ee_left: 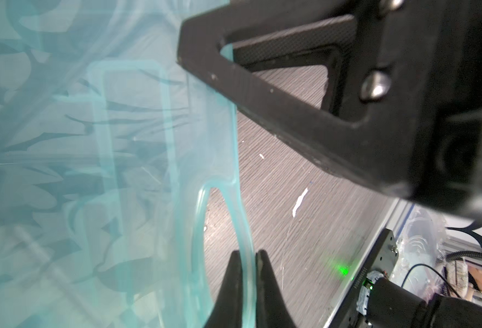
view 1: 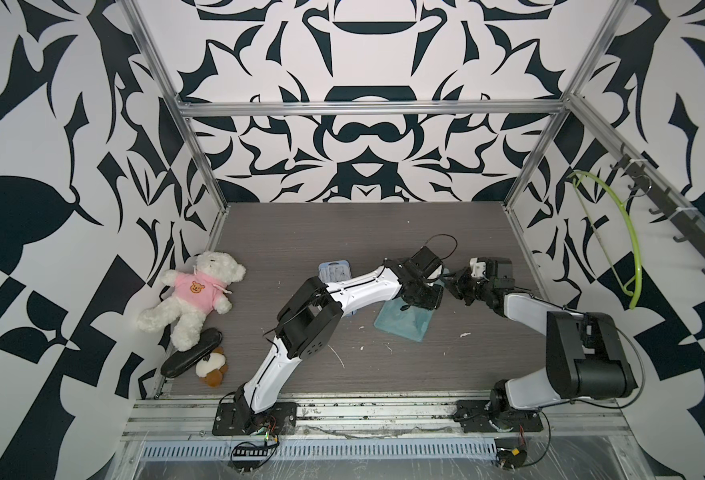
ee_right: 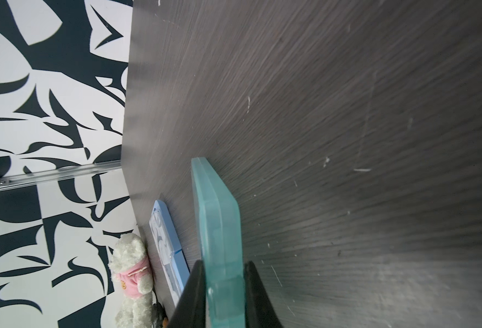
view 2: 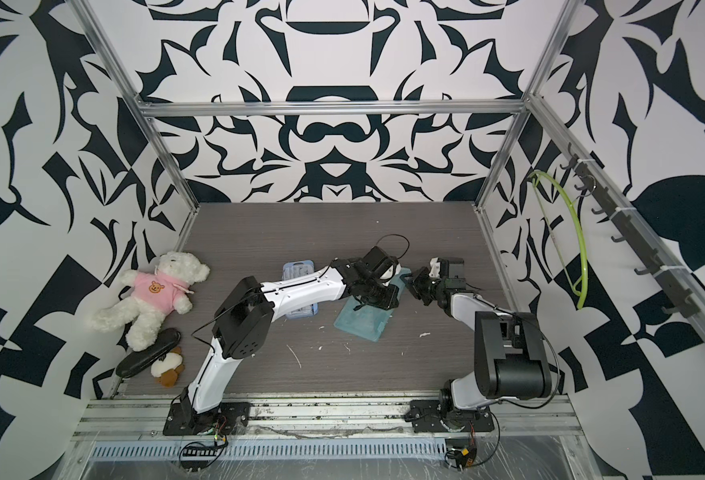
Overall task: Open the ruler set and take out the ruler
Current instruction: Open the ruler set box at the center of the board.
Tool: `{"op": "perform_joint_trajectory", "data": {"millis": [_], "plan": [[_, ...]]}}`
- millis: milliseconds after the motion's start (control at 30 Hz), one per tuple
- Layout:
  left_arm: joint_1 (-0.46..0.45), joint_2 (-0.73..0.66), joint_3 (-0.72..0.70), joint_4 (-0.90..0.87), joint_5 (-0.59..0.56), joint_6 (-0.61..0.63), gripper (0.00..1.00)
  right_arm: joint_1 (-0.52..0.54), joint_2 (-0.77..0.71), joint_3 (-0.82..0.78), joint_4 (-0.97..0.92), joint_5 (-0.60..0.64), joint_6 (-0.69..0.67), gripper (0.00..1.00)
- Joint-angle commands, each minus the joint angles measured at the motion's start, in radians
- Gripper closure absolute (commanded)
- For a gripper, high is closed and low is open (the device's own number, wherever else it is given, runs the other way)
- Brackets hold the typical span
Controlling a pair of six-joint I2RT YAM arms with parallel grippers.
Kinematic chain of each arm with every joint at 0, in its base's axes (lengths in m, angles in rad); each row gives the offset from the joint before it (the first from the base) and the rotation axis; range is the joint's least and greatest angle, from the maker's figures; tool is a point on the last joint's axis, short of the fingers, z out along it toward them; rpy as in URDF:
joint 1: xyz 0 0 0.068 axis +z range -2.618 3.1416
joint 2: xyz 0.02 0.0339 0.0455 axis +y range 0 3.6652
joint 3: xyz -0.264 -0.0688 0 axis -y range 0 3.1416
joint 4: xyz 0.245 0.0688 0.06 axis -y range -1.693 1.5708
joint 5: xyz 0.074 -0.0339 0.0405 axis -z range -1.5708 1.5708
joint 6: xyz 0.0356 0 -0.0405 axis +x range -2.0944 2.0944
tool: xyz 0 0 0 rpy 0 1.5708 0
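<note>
The dark wood tabletop carried everything, and both arms reached a little right of its middle. The left arm stretched across from its base; the right arm came in from the other side, so the two met at one spot.

Below them lay the teal ruler set, a flat frosted case, closed. Its long axis ran away from the robot, leaning a little to the right, with the near end flat on the tabletop and the far end under the claws. Which arm was nearer hardly mattered: both were at that far end.

The left claw was closed on the thin rim of the case's handle loop. The right claw straddled the case's thickness, its fingers against both faces, and the case stretched straight away from it lengthwise. Prying the halves apart would probably turn on that edge-on grip.

No ruler could be made out, only faint outlines through the lid.
</note>
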Motion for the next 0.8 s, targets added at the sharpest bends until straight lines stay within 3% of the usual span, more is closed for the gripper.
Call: {"op": "perform_joint_trajectory", "data": {"millis": [0, 767], "plan": [[0.000, 0.014, -0.021, -0.007, -0.014, 0.007, 1.00, 0.008, -0.052, 0.053, -0.116, 0.019, -0.028, 0.89], [0.020, 0.078, -0.112, 0.050, -0.065, -0.021, 1.00, -0.014, -0.267, 0.205, -0.380, -0.014, -0.070, 0.90]]}}
